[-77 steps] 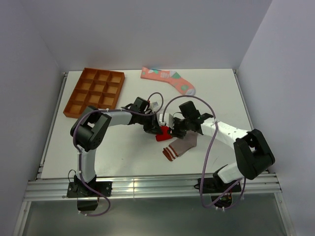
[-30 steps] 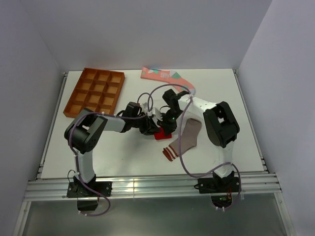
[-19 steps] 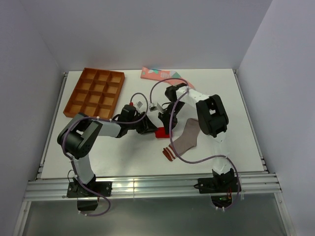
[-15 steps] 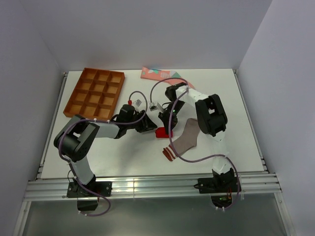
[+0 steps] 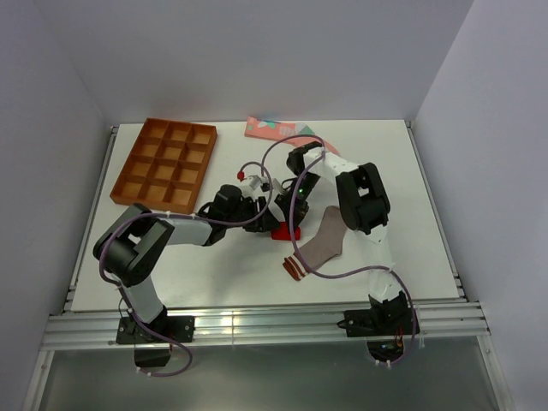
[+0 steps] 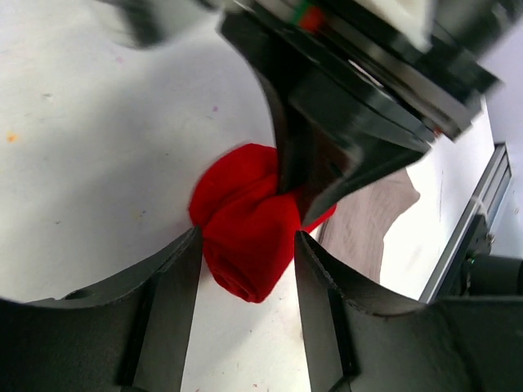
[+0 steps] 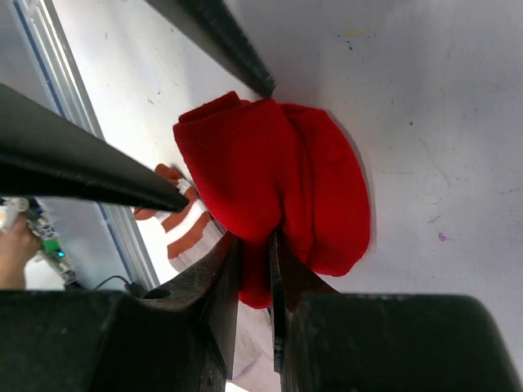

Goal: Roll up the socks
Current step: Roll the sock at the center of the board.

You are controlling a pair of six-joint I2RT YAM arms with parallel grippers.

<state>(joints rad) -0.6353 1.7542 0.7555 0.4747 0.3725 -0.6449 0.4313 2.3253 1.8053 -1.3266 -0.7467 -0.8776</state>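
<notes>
The red sock [image 5: 285, 231] lies bunched in a lump at the table's middle. My left gripper [image 5: 264, 221] reaches it from the left. In the left wrist view its jaws [image 6: 248, 235] stand open on either side of the red lump [image 6: 245, 261]. My right gripper [image 5: 289, 219] comes down from behind and is shut on a fold of the red sock [image 7: 278, 171], its fingertips [image 7: 254, 238] pinching the fabric. The grey-brown sock [image 5: 324, 241] lies flat just right of the lump, striped cuff [image 7: 176, 237] toward me. The salmon-pink sock [image 5: 274, 130] lies at the back, partly hidden by the right arm.
An orange tray [image 5: 165, 163] with several compartments sits at the back left. Both arms and their purple cables [image 5: 321, 274] crowd the table's middle. Grey walls stand on the left, back and right, and a metal rail [image 5: 257, 321] runs along the near edge.
The right arm has folded in over the red sock and closed its gripper on it. The left gripper's jaws have spread apart around the lump, and the left gripper has risen a little.
</notes>
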